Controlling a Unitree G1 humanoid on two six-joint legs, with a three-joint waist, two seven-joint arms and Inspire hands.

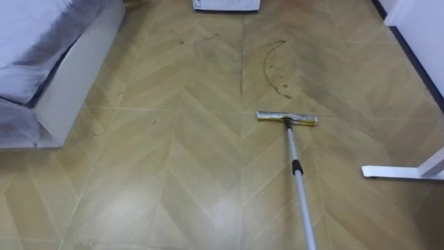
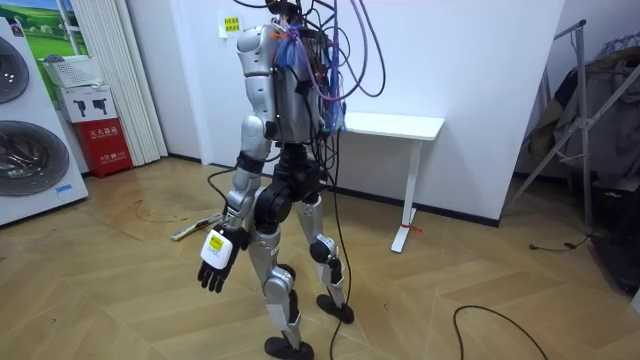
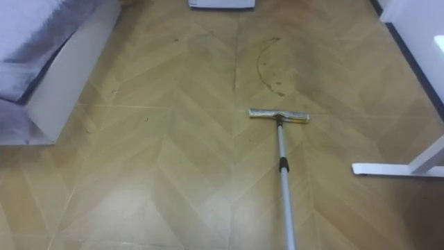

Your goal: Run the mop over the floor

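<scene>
the dark ring stain lies just beyond the mop head, so i should push the pole straight ahead, head flat on the floor. my left hand hangs by my thigh, fingers loose, empty; what holds the pole's near end i cannot tell.

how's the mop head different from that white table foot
The mop head is yellowish and soiled; the table foot is clean white. The mop head sits mid-floor near the dark stain; the table foot lies at the right. Both are flat bars lying crosswise on the floor.
</scene>
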